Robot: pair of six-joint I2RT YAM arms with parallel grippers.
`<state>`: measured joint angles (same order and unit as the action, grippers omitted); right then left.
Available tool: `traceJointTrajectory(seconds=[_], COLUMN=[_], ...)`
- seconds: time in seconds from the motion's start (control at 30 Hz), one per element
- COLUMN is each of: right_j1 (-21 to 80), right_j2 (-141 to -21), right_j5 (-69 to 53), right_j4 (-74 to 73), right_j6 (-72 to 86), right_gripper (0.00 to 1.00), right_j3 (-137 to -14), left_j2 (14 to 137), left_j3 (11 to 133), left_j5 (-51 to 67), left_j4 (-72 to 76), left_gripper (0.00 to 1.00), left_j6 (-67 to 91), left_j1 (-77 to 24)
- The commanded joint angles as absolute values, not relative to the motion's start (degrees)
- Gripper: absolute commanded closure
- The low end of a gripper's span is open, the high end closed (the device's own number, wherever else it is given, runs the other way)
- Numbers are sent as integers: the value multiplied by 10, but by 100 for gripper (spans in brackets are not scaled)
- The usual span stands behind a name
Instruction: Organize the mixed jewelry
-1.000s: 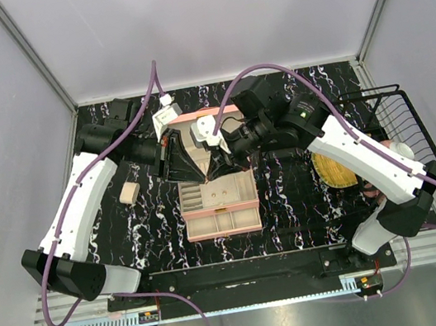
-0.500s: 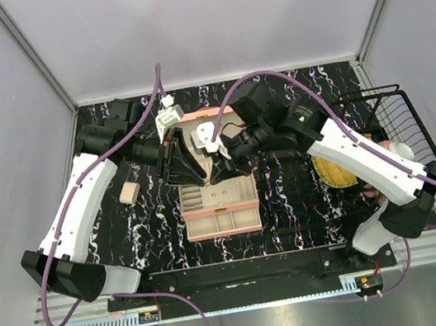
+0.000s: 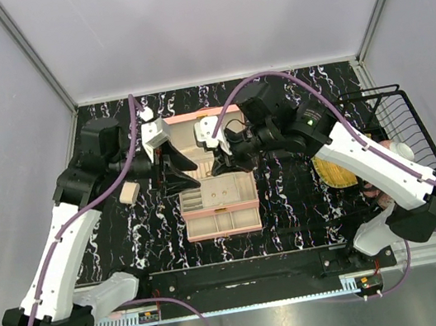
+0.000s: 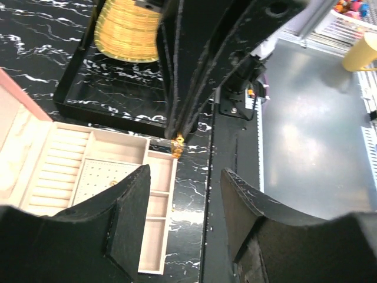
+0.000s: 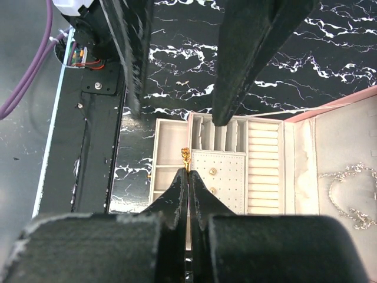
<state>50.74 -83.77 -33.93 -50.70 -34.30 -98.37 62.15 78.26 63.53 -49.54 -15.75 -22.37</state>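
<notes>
- Right wrist view: right gripper [image 5: 188,172] clamped on a tiny gold piece [image 5: 185,154], pinched at the very fingertips. Hangs above the open pink case [image 5: 168,138], roughly over the seam between the perforated stud pad [image 5: 227,177] and the small side compartments.
- Left wrist view: left gripper [image 4: 185,172] half open, holding nothing, facing the right one from just across the case.
- Rest of the jewelry: thin chain [image 5: 347,188] lying on the cream lid lining; studs [image 5: 212,171] seated in the pad.
- Risk one: minimal grip, only an edge of the piece between the pads. Likely slips or flicks out on any jolt, then gets lost against the black marbled table [image 5: 353,53].
- Risk two: releasing from up here probably bounces the piece into the wrong compartment or over the case wall. Calls for lowering first.
- Risk three: grippers near each other over the case. A careless sweep could knock fingers together, or nudge the case and shake the seated studs loose.
- Cannot tell whether the piece is a ring or an earring: too small.
</notes>
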Motion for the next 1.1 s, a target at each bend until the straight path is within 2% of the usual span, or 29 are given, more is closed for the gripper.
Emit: traceJointTrajectory(seconds=[0.0, 0.3, 0.57, 0.83, 1.07], right_j1=[512, 512, 512, 512, 512], right_j2=[-843, -856, -853, -852, -854], right_j5=[-336, -335, -330, -323, -321], right_j4=[-474, -462, -459, -453, -448], right_j6=[-306, -285, -280, -279, -274], right_gripper=[100, 100, 100, 100, 100], right_j3=[-1010, -1021, -1018, -1014, -1017], left_j2=[603, 608, 613, 615, 618], left_j3=[752, 732, 727, 715, 705], left_j5=[561, 532, 539, 546, 551], left_j4=[-373, -323, -316, -316, -312], left_gripper=[46, 48, 53, 75, 82], left_j6=[-111, -87, -79, -81, -80], left_j1=[-232, -241, -242, -248, -255])
